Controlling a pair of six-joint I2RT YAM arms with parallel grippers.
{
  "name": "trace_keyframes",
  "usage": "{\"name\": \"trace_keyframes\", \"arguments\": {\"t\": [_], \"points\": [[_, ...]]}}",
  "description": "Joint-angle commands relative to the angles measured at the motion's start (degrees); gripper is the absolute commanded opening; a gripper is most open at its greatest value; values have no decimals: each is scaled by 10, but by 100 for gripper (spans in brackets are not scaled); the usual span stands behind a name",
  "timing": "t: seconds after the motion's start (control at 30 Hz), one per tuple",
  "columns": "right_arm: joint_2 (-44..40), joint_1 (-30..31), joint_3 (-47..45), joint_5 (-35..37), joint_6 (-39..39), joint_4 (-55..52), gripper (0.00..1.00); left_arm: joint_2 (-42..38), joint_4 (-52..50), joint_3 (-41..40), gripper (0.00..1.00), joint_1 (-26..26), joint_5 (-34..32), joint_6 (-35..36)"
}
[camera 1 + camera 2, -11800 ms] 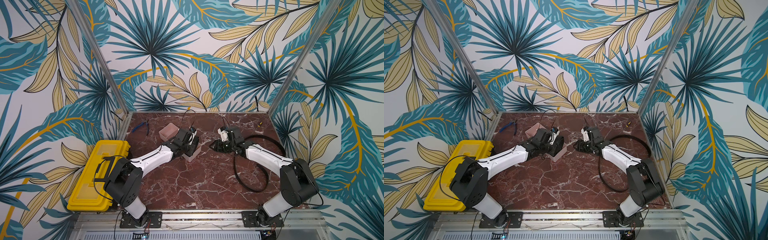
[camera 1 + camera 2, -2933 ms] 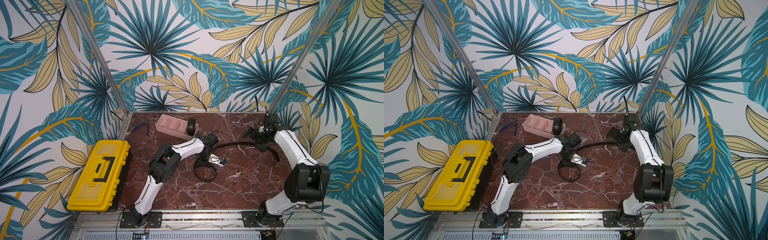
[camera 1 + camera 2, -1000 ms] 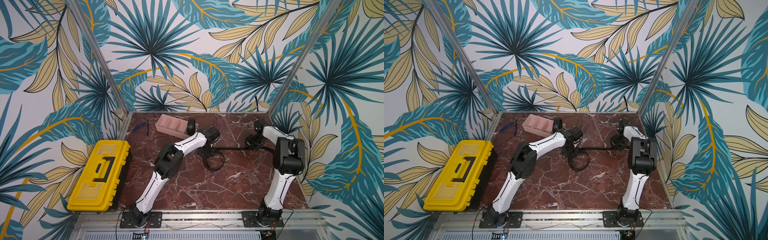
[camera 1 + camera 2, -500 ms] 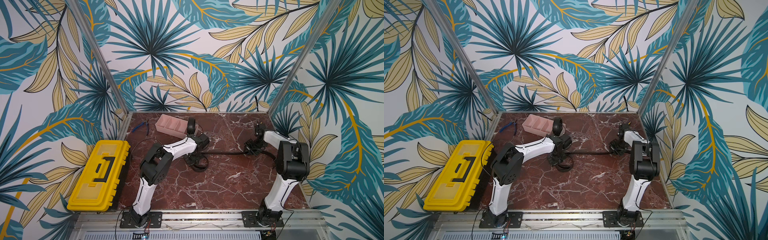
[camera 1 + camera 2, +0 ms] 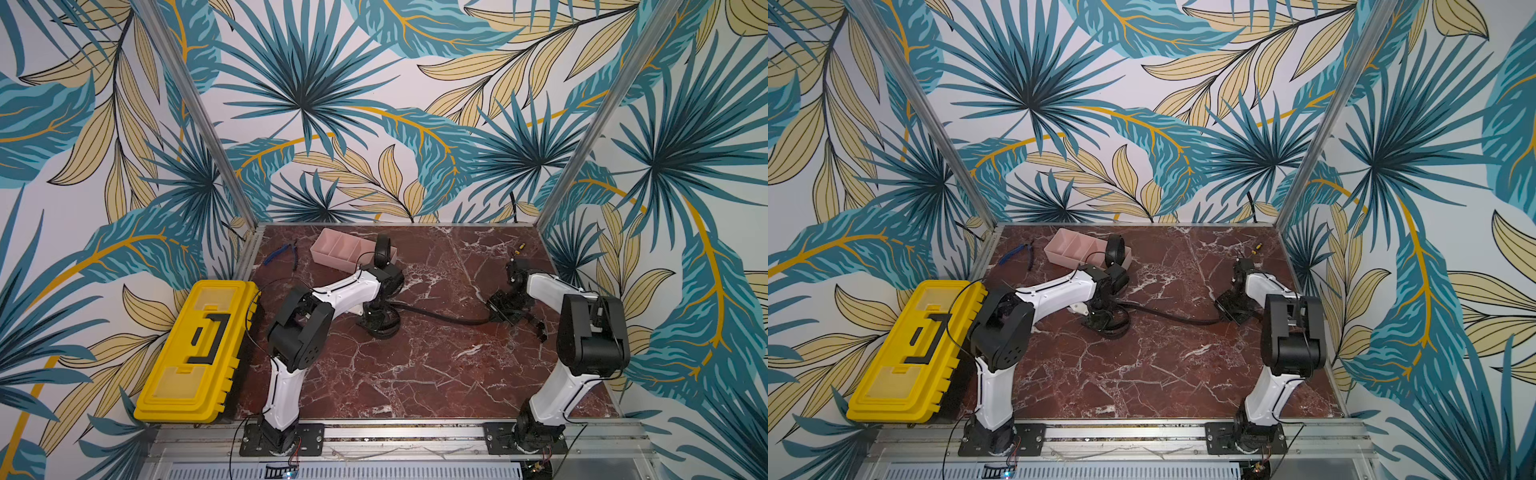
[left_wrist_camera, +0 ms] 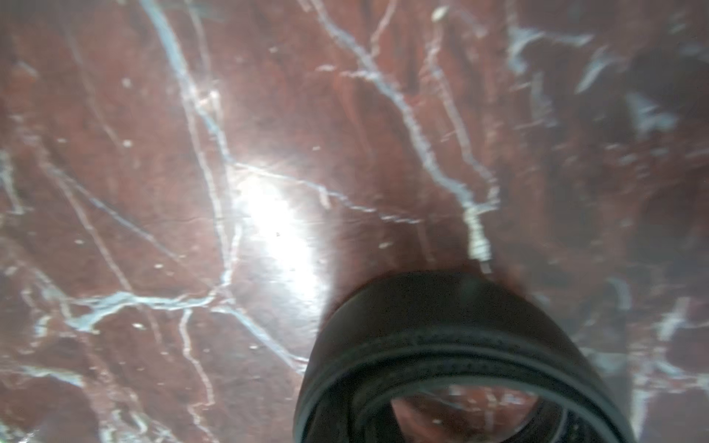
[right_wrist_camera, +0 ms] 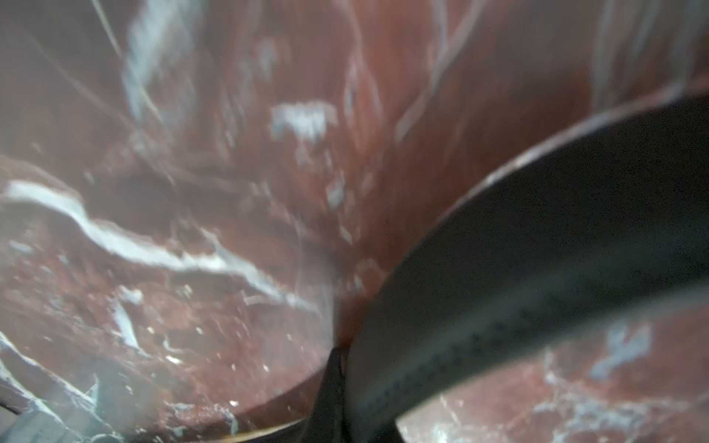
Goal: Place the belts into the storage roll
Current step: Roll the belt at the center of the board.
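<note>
The left gripper (image 5: 377,318) is clenched; its fingers are out of sight, but it stands in the coil (image 5: 382,329) of the second belt (image 5: 440,318) and seems to pinch an inner turn. The left wrist view shows that coil (image 6: 441,330) right under the camera. The right gripper (image 5: 506,311) has just opened a little and snapped closed again, apparently on the strap near its free end, which fills the right wrist view (image 7: 537,249).

Since a second ago the left gripper has carried the coil leftward across the table (image 5: 415,365); the loop, loose and wide a few seconds back, is now small and compact. The strap between the two grippers lies as one low, nearly straight run, while the right gripper has shifted too. I read the re-grip as a new hold to keep tension while the other arm winds.

Farther out, the first belt (image 5: 382,248) stands as an upright wheel in the rightmost compartment of the storage roll (image 5: 328,245) at the far left of the table; the other three compartments look empty. So the task seems about half done: the rest of the strap must still be wound in, and the coil then carried to a free compartment.
</note>
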Motion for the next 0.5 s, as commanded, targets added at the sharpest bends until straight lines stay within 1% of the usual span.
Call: {"name": "trace_keyframes", "arguments": {"t": [0.0, 0.03, 0.13, 0.2, 0.23, 0.33, 0.43, 0.47], "points": [[-26, 66, -82, -7, 100, 8, 4, 22, -13, 36, 0, 5, -12, -23], [-44, 93, -103, -10, 139, 26, 4, 27, -12, 42, 0, 5, 6, -24], [-79, 181, -135, -10, 240, 59, 4, 33, -12, 55, 0, 4, 8, -31], [-88, 238, -145, -10, 300, 84, 4, 37, -12, 63, 0, 3, 8, -32], [-88, 264, -148, -12, 328, 98, 6, 37, -12, 67, 0, 3, 9, -29], [-78, 334, -143, -13, 392, 126, 11, 34, -12, 68, 0, 3, 6, -26], [-59, 396, -131, -21, 445, 155, 12, 31, -12, 61, 0, 4, 3, -23], [-54, 411, -129, -21, 460, 164, 14, 29, -12, 59, 0, 5, 3, -21]]}}
